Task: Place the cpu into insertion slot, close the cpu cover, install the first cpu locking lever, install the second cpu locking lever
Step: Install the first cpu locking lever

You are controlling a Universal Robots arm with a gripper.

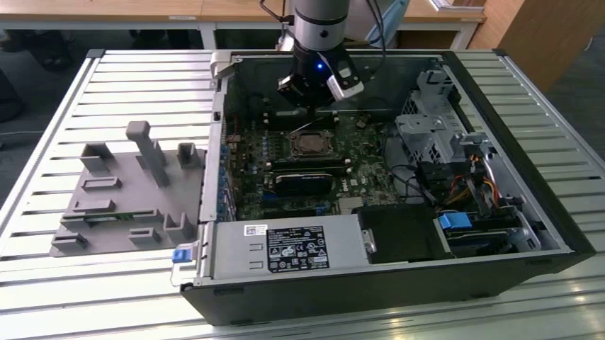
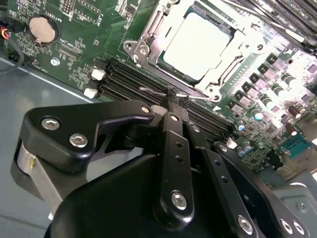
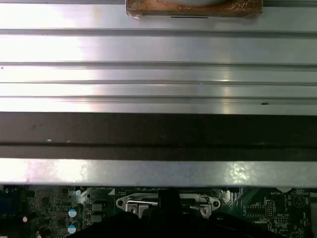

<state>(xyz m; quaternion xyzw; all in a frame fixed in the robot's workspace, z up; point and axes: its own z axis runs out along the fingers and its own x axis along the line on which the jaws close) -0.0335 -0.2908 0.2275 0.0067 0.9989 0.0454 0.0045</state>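
The cpu (image 2: 198,44) sits in the slot (image 2: 141,49) on the board (image 2: 74,64). Its pale face shows through the cut-out of the cover (image 2: 156,20), which lies flat over it, so seating and cover closure appear complete. The gripper (image 2: 172,99) reaches down into the open case (image 1: 378,283). Its fingers (image 2: 171,144) are brought together into one narrow tip with nothing clamped between them. The tip stands at the thin wire lever (image 2: 154,91), which slants up from the socket's corner next to the memory slots (image 2: 124,82). Whether it touches the wire cannot be told. The closed tip probably serves to press the lever rather than grasp it, since it fits the tight gap there.
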